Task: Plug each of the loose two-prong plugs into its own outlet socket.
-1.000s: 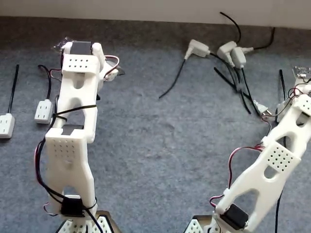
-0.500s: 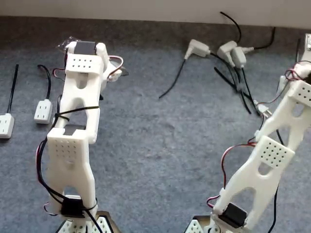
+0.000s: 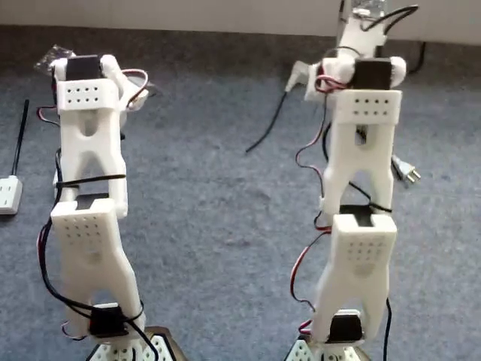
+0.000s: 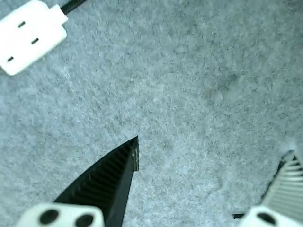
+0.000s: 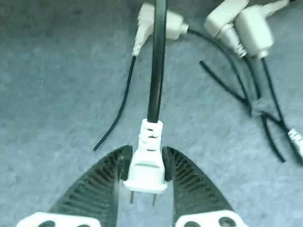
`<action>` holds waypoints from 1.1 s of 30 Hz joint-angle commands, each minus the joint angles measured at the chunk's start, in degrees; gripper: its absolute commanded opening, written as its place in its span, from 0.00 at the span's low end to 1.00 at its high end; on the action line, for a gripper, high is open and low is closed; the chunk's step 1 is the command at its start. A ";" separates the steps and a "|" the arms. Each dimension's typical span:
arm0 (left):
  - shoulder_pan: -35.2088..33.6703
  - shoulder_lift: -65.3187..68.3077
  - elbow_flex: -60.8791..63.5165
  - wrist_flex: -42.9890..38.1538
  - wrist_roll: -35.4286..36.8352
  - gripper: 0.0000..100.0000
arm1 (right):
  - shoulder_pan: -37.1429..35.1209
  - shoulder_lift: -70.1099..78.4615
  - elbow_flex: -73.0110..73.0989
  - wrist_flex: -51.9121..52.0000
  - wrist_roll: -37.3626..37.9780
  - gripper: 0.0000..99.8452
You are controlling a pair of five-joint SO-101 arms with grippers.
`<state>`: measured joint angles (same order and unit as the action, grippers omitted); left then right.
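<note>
In the right wrist view, the right tool (image 5: 147, 155) is clamped on a plug (image 5: 144, 172), with its black fingers (image 5: 104, 184) pressed against both sides of the white body. The plug's 2 prongs (image 5: 131, 196) point back toward the wrist. Its black cord (image 5: 156, 71) runs straight away from the tool and crosses in front of an angled plug (image 5: 165, 23) that lies on the grey worktop (image 5: 57, 85). Near that plug lies a pair of plugs (image 5: 241, 26), touching each other, with thin black leads trailing from them.

In the left wrist view, the left tool (image 4: 212, 152) is apart, with bare worktop between its 2 tips and nothing in its grip. A white socket (image 4: 31, 30) lies flat on the worktop well beyond the tips, slots facing up and a black lead at 1 end.

In the high view, the left arm (image 3: 86, 150) and the right arm (image 3: 364, 150) stand side by side, both stretched toward the far side of the worktop. An edge socket (image 3: 7, 194) lies at the left border beside the left arm; I cannot tell whether it is the same socket. A loose plug (image 3: 406, 171) lies just to the right of the right arm, and the angled plug (image 3: 301, 75) lies close to that arm's far end.
</note>
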<state>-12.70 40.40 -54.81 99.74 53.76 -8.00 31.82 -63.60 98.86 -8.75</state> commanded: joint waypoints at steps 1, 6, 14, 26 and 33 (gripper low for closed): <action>-1.54 -0.84 -3.65 0.62 -10.99 0.43 | -5.58 -13.23 14.29 2.42 -5.80 0.03; -3.38 -0.75 -4.79 0.70 -18.90 0.43 | -16.66 -26.51 32.22 0.57 -11.16 0.03; -17.45 -0.75 -5.05 0.26 -20.40 0.43 | -37.93 -32.92 53.93 -19.30 -5.80 0.03; -38.99 -0.31 -4.79 -5.89 -21.45 0.43 | -50.68 -14.11 60.44 -37.41 -6.15 0.12; -33.01 -0.22 -4.70 -5.36 -29.80 0.43 | -50.59 -13.67 55.96 -35.56 -5.80 0.25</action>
<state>-49.36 40.48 -57.63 94.73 26.77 -58.37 21.10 -3.38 61.93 -15.08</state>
